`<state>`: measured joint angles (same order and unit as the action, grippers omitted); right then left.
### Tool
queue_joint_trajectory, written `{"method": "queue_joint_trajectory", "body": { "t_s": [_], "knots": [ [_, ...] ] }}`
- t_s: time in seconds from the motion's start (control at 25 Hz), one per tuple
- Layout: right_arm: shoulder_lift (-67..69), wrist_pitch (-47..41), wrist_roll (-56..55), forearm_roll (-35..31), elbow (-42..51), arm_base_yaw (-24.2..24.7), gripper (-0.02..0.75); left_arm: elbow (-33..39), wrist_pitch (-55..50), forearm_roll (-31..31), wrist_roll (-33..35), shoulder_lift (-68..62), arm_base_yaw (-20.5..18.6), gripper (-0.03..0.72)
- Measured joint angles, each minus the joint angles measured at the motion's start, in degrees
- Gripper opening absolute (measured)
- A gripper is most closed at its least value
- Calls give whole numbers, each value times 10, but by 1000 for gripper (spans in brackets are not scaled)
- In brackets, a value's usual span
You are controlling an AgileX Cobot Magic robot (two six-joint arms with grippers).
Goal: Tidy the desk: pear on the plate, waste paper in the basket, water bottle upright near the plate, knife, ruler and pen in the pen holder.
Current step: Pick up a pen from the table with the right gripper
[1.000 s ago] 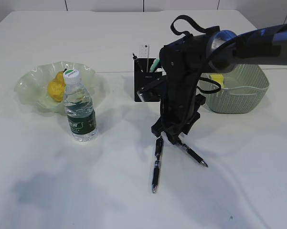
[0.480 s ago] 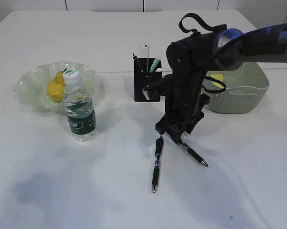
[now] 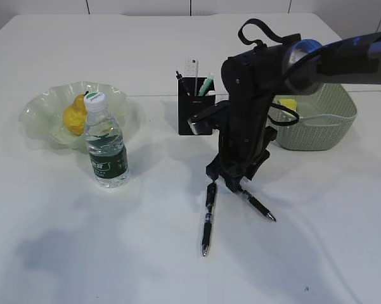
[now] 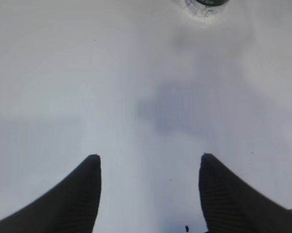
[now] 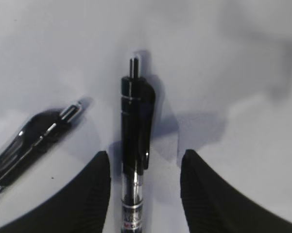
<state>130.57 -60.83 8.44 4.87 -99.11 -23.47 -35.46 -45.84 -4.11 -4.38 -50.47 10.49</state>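
Right gripper (image 3: 231,182) is low, jaws parted astride one pen (image 5: 134,145) on the desk (image 3: 317,240) — not yet clamped. Pear (image 3: 75,114) plated, bottle (image 3: 105,142) upright; two pens remain. Left gripper (image 4: 148,194) open, empty.

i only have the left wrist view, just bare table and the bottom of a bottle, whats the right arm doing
observer: the right gripper is low over the desk, jaws open on either side of a black pen lying flat.
operator: any other pens loose
observer: yes, a second pen lies on the desk just outside one finger, angled away from the first.
operator: is the pear done
observer: the pear sits in the plate, and the water bottle stands upright right in front of it.
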Motion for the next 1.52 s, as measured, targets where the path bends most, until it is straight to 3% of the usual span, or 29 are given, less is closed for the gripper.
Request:
{"method": "queue_joint_trajectory", "body": {
  "t_s": [0.64,1.0,1.52],
  "knots": [
    [6,10,7,-5,0,0,351,0,7,0,0,0,0,447],
    [6,6,33,-14,0,0,292,0,8,0,0,0,0,447],
    [10,-6,38,-16,-1,0,139,0,10,0,0,0,0,447]
  ]
}}
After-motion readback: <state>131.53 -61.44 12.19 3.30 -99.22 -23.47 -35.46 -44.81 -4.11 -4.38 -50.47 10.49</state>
